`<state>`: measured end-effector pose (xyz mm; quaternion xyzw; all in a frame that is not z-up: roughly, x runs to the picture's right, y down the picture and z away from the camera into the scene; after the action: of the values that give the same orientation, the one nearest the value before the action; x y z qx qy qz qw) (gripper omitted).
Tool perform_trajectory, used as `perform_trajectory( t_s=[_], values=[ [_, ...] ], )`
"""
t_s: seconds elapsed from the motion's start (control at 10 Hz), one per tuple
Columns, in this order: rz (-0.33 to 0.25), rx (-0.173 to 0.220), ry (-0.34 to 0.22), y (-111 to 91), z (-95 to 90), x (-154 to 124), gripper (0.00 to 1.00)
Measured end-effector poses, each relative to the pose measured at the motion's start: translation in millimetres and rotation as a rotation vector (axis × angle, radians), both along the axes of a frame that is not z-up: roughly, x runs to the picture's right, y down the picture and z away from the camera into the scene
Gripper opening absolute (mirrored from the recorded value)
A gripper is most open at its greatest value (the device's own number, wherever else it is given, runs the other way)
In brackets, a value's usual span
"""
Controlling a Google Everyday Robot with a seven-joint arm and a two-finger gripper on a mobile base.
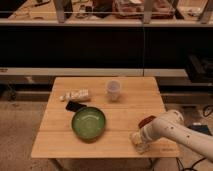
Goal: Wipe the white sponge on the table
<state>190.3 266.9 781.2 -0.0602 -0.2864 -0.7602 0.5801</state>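
Gripper (142, 143) sat low in the lower right of the frame, at the table's (135, 102) near right corner, fingers drawn narrow onto the white sponge (135, 139), which lay against the planks. Small reddish item (147, 121) just above it. Green bowl (88, 123) lower centre; black flat object (75, 106) and white tube (76, 95) up-left; translucent cup (113, 90) upper centre.

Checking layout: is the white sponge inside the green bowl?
No, the white sponge sits under the gripper at the front right corner of the table, apart from the green bowl.
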Motion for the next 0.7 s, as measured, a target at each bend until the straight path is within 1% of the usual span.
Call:
perform_trajectory(
  t_s=[0.3, 0.5, 0.6, 0.7],
  values=[
    [0.010, -0.010, -0.004, 0, -0.3, -7, 0.09],
    [0.049, -0.025, 0.004, -3, 1.0, -8, 0.09],
    [0.065, -0.027, 0.011, -6, 2.4, -6, 0.09],
    [0.095, -0.022, 0.023, -13, 3.7, 2, 0.09]
  ],
)
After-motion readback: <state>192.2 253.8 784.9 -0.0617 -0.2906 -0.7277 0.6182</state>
